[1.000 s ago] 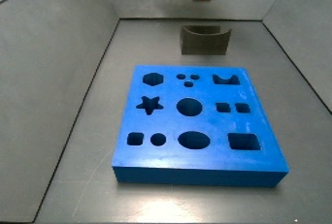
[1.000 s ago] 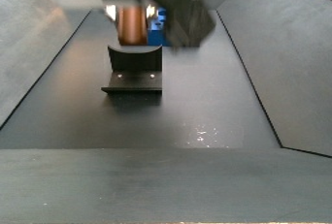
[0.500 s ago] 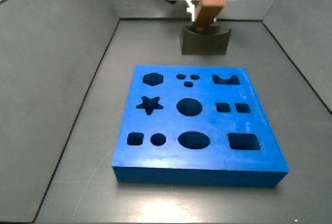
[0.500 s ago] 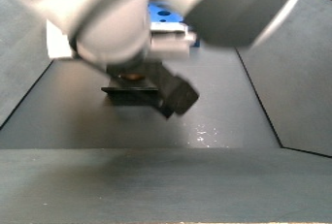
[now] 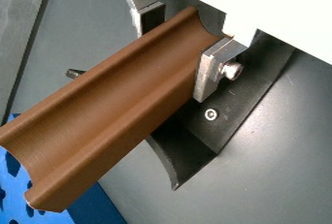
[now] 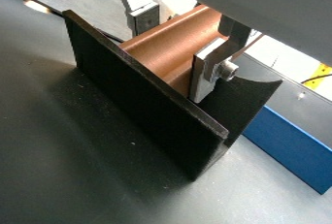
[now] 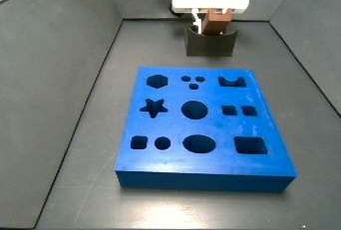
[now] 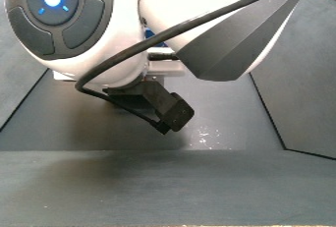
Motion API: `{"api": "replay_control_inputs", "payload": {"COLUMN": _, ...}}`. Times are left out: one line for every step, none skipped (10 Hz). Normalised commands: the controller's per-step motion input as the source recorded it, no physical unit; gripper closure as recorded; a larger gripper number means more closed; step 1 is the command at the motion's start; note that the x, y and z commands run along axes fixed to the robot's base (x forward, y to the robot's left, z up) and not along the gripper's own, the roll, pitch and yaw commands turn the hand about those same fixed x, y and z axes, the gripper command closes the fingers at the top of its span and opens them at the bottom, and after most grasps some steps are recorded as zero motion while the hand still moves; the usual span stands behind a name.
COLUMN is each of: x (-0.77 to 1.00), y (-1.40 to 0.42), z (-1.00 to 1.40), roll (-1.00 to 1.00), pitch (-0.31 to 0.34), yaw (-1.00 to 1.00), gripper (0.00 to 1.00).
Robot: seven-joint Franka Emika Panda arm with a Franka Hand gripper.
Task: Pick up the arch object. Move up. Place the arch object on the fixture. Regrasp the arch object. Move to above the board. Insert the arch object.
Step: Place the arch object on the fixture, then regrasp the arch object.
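Dropped since 1 s ago: gripper (image 7: 212, 25) was up at the top edge w/ the arch clear above the fixture (image 7: 210, 43); now it sits right over the fixture at the far end of the floor, beyond the board (image 7: 202, 126). In a side view the arm (image 8: 118, 29) has swung in close and fills most of the shot, hiding what was visible before; only a dark piece of the fixture (image 8: 151, 108) shows under it.

Gripper (image 5: 180, 41) is closed on the arch (image 5: 116, 107): silver fingers (image 5: 216, 65) press both its long sides, groove facing up, bar sticking out well past the fingers toward the camera. In a wrist view the arch (image 6: 176, 48) lies in the fixture's (image 6: 143, 97) notch, directly below the gripper (image 6: 180, 39); contact w/ the notch can't be confirmed. Board (image 6: 296, 145) edge shows just past the fixture
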Motion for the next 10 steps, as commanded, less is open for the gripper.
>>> {"api": "replay_control_inputs", "payload": {"x": 0.05, "y": 0.12, "z": -0.3, "roll": -0.11, "pitch": -0.023, "yaw": -0.05, "gripper": 1.0}}
{"api": "replay_control_inputs", "payload": {"x": 0.0, "y": 0.0, "z": 0.0, "roll": 0.0, "pitch": 0.0, "yaw": 0.0, "gripper": 0.0}}
{"api": "replay_control_inputs", "payload": {"x": 0.0, "y": 0.0, "z": 1.0, "roll": 0.01, "pitch": 0.012, "yaw": -0.04, "gripper": 0.0}}
{"api": "replay_control_inputs", "payload": {"x": -0.01, "y": 0.0, "z": 1.0, "roll": 0.01, "pitch": 0.014, "yaw": -0.03, "gripper": 0.0}}
{"api": "replay_control_inputs", "payload": {"x": -0.02, "y": 0.01, "z": 1.0, "roll": 0.02, "pitch": 0.016, "yaw": -0.02, "gripper": 0.0}}
{"api": "replay_control_inputs", "payload": {"x": -0.03, "y": 0.0, "z": 1.0, "roll": 0.03, "pitch": 0.013, "yaw": -0.01, "gripper": 0.0}}
{"api": "replay_control_inputs", "payload": {"x": -0.04, "y": 0.01, "z": 1.0, "roll": 0.03, "pitch": 0.015, "yaw": 0.0, "gripper": 0.0}}
{"api": "replay_control_inputs", "payload": {"x": -0.05, "y": 0.01, "z": 0.86, "roll": 0.03, "pitch": 0.022, "yaw": 0.0, "gripper": 0.0}}
{"api": "replay_control_inputs", "payload": {"x": -0.04, "y": 0.01, "z": 0.68, "roll": 0.03, "pitch": 0.029, "yaw": 0.0, "gripper": 0.0}}
{"api": "replay_control_inputs", "payload": {"x": -0.04, "y": 0.01, "z": 0.55, "roll": 0.03, "pitch": 0.034, "yaw": 0.0, "gripper": 0.0}}
